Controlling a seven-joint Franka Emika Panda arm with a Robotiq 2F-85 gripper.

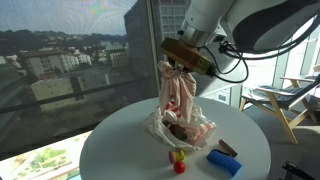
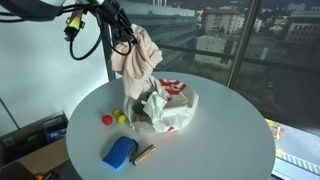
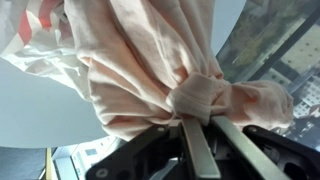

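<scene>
You risk the pink cloth (image 1: pixel 180 90) slipping free, since only its bunched knot is pinched. Its hanging tail could also drag the white plastic bag (image 1: pixel 186 128) beneath it across the table (image 1: pixel 120 140). The jaws stand nearly closed, gripping the cloth's knot above the bag.

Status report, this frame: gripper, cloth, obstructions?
Gripper shut on cloth, pinching a bunched fold. Cloth hangs over bag on table. Nothing blocking; blue block beside bag.
</scene>
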